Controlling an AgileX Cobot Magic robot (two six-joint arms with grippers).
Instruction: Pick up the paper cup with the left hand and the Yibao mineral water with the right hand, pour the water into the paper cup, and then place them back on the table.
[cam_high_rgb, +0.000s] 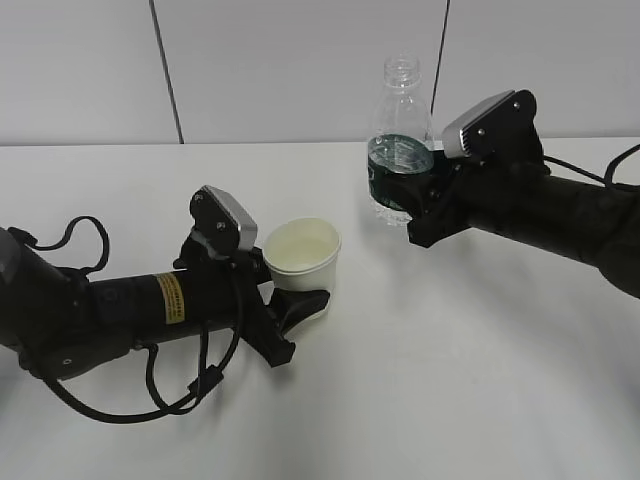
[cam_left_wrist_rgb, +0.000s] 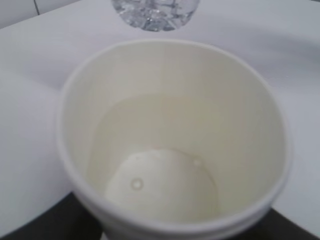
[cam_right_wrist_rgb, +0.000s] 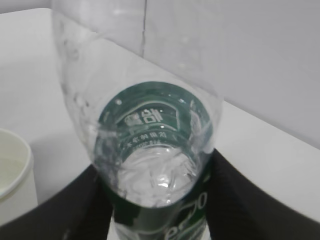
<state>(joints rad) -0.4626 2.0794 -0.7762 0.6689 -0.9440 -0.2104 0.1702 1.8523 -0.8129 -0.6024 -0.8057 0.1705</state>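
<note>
Left hand clamps paper cup, water inside; right hand grips upright uncapped Yibao mineral water nearby, ribbed clear plastic; white matte table.

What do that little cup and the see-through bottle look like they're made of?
The cup looks like paper: matte off-white wall, rolled rim, cream inside that seems slightly glossy, perhaps coated. The bottle looks like thin clear plastic: transparent, ribbed shoulder, shiny highlights, with a glossy dark green label band, probably plastic film.
</note>
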